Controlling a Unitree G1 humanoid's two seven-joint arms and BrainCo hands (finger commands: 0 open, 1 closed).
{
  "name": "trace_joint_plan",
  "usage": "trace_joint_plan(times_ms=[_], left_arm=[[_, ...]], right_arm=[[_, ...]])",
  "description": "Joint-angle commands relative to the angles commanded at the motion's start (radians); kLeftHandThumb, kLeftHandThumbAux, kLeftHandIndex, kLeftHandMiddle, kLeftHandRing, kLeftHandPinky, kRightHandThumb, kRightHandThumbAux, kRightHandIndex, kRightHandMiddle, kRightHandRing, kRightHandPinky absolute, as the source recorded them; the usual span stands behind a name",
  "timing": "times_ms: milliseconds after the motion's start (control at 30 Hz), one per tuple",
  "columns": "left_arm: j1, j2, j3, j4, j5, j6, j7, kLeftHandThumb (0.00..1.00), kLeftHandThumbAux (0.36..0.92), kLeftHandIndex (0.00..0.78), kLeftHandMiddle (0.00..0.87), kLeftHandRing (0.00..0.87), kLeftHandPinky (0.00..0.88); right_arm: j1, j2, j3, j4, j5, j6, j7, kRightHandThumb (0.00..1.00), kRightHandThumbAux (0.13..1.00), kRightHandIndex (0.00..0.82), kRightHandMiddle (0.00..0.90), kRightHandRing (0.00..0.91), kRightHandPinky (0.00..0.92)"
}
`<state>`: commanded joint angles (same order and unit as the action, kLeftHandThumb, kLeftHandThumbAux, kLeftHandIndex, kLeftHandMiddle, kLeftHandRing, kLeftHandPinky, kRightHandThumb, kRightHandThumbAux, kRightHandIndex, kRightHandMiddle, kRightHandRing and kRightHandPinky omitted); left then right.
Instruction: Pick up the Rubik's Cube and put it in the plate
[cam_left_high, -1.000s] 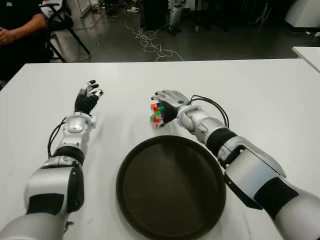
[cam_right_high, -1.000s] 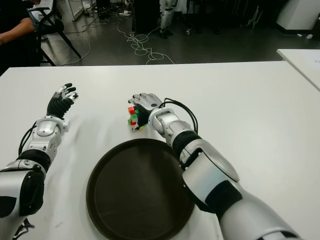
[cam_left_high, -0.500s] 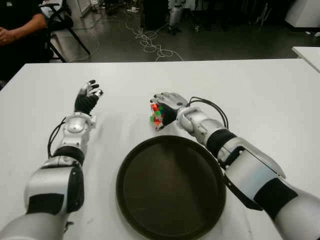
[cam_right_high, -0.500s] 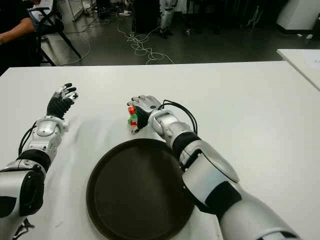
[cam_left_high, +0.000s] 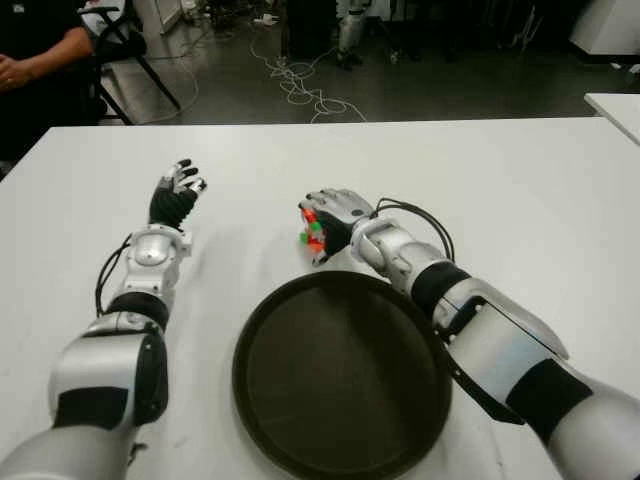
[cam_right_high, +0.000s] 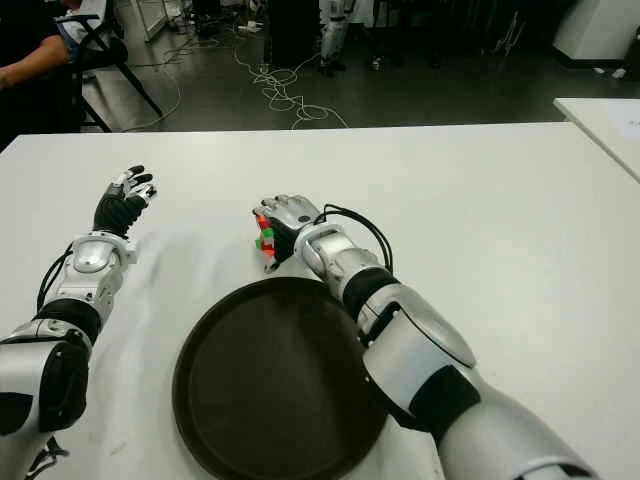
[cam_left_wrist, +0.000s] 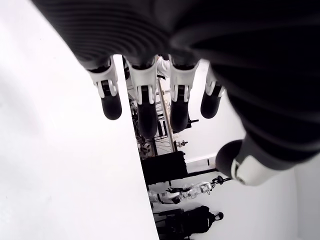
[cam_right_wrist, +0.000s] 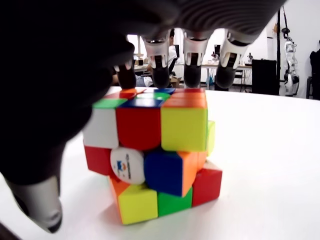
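Note:
The Rubik's Cube stands on the white table just beyond the far rim of the dark round plate. Its layers are slightly twisted. My right hand is cupped over it from the right. The fingertips reach the cube's far top edge, while the thumb stays apart from its near side. In the eye views only the cube's left face peeks out under the fingers. My left hand shows to the left above the table, fingers extended and holding nothing.
A person sits at the far left behind the table, next to a chair. Cables lie on the floor beyond the far edge. Another white table shows at the right.
My right hand has crept further left over the cube, so less of the cube shows. The cube stays in place. The left hand has not moved.

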<state>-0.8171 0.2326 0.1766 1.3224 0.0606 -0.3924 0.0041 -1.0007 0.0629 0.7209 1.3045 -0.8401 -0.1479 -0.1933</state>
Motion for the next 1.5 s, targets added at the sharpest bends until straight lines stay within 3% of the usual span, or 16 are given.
trace_joint_plan(times_ms=[1500], left_arm=[[0.000,0.003,-0.002,0.001,0.000,0.002,-0.005,0.129,0.564,0.073,0.139,0.117,0.091]], right_arm=[[0.003,0.011,0.033,0.001,-0.004,0.013,-0.014,0.000,0.719,0.039,0.045,0.076,0.153]])
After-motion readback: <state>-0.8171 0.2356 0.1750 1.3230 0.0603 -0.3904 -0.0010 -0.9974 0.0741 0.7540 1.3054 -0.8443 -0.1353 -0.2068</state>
